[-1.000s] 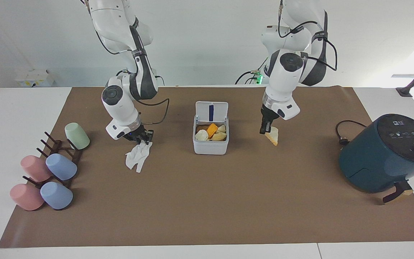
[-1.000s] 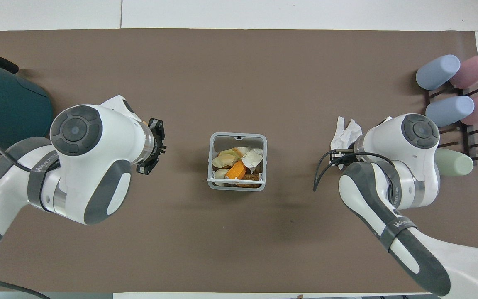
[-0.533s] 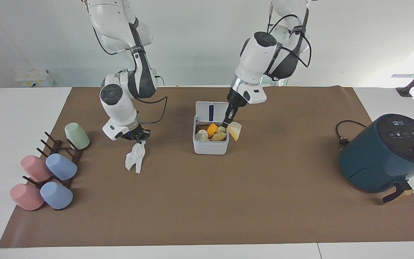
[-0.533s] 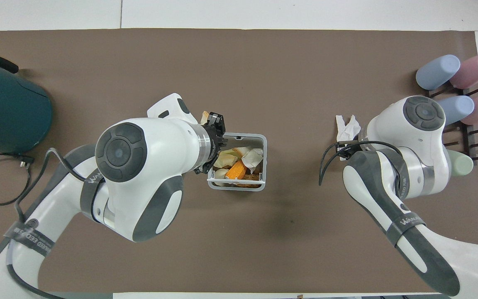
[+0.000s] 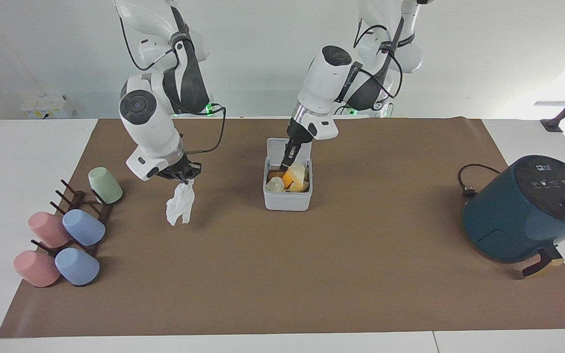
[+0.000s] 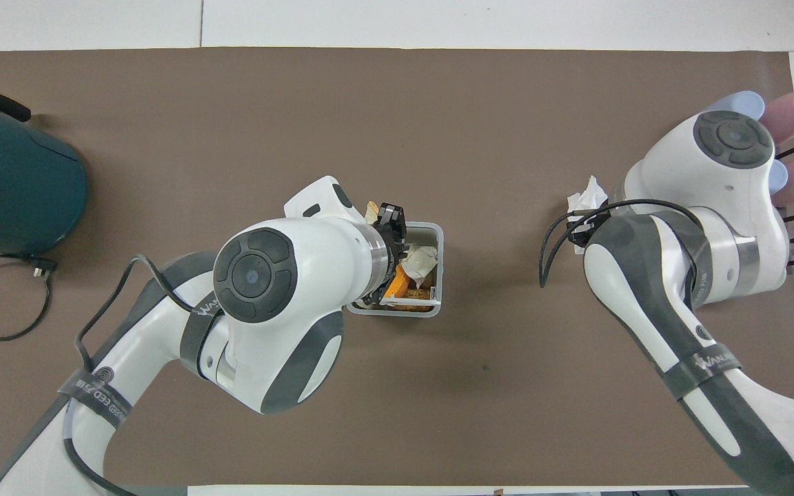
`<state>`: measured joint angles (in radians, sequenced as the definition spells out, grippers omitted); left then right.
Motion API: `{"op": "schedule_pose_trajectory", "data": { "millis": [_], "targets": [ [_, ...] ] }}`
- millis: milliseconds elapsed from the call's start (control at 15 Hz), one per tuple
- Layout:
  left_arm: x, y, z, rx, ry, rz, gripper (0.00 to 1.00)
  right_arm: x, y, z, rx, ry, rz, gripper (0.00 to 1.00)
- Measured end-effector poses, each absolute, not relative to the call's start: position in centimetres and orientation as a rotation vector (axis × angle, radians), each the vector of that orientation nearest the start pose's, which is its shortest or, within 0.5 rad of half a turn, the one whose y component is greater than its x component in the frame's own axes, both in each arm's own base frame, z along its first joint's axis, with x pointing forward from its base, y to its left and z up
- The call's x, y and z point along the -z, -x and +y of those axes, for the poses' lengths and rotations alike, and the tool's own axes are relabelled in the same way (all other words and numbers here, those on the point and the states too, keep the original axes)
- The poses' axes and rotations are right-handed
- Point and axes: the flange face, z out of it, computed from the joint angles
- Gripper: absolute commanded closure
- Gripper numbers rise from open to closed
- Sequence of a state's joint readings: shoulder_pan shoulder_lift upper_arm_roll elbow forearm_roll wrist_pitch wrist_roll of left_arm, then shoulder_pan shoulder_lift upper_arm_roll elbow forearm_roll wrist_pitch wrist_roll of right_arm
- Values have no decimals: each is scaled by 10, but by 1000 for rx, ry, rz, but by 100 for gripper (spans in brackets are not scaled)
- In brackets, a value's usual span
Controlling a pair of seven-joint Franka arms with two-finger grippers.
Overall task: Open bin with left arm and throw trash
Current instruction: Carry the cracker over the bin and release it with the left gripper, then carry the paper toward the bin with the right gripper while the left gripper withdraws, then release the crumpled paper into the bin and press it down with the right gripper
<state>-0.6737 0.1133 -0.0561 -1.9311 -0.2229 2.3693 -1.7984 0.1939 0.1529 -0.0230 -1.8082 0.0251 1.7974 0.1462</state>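
Bin: the small square white-grey plastic bin (image 5: 287, 193) stands mid-table on the brown paper mat (image 5: 312, 274), its hinged lid (image 5: 277, 149) propped upright at the edge nearer the robots, so the mouth lies open for scraps from above.

Left gripper: the left gripper (image 5: 286, 162) hangs low over the open bin, just above the tan wedge of bread (image 5: 298, 172) that lies atop the heap of food scraps (image 5: 282, 184); whether the fingers have let the wedge go or are grasping it cannot be told.

Right gripper: the right gripper (image 5: 183, 175) is clenched on the top of a crumpled white tissue (image 5: 179, 206), which dangles free over the mat toward the right arm's end of the table, apparently lifted clear so it can be carried to the bin in its turn.

Bystanders: a dark teal air fryer (image 5: 523, 208) sits toward the left arm's end; pastel plastic cups (image 5: 74, 230) lie on a dark rack (image 5: 79, 201) toward the right arm's.
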Motion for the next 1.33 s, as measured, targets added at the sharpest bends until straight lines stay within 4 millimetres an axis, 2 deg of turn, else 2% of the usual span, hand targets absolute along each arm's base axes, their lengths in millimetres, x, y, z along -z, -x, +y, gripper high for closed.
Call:
{"op": "schedule_pose_trajectory", "data": {
  "millis": [267, 400, 533, 800, 933, 1133, 1333],
  "targets": [
    [-464, -458, -408, -147, 2874, -1983, 0, -456, -579, 108, -250, 3128, -36, 100],
    [-473, -460, -402, -141, 2886, -1967, 0, -459, -577, 120, -252, 3100, -45, 100],
    [-483, -463, -385, -133, 2924, -1861, 0, -467, -574, 138, -261, 3055, 9, 100],
    [-503, -489, -310, -105, 3060, -1484, 0, -498, -569, 176, -295, 2921, 308, 100],
    [-509, -500, -277, -66, 3128, -1288, 0, -506, -565, 198, -329, 2850, 468, 100],
    [-512, -511, -234, 5, 3178, -916, 0, -510, -554, 247, -337, 2777, 668, 100],
    [-516, -524, -191, 68, 3205, -586, 0, -519, -541, 295, -403, 2593, 941, 100]
  ]
}}
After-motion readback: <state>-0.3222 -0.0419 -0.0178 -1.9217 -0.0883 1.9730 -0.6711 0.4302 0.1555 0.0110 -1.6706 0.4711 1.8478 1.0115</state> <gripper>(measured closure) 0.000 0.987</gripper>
